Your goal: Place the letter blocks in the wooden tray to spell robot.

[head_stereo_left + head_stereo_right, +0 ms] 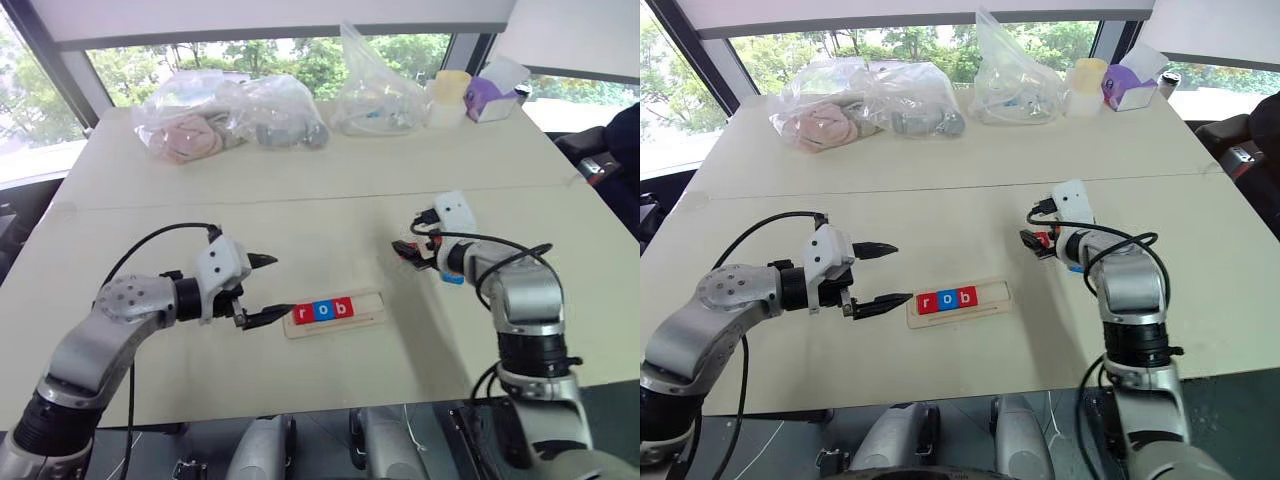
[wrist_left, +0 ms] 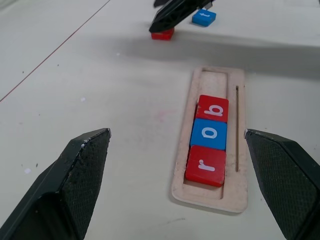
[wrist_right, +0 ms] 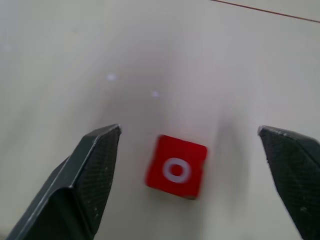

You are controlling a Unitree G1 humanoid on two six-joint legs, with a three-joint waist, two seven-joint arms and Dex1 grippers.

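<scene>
The wooden tray lies on the table in front of me. Three letter blocks sit in the left part of its slot: a red r, a blue o and a red b. My left gripper hangs open just left of the tray's end, holding nothing. A red o block lies flat on the table to the tray's upper right, with my right gripper open above it, a finger on either side, not touching. A blue block marked t lies just to the right of it.
Clear plastic bags of items line the table's far side, along with a pale cup and a purple box. A seam crosses the tabletop. The front edge runs close below the tray.
</scene>
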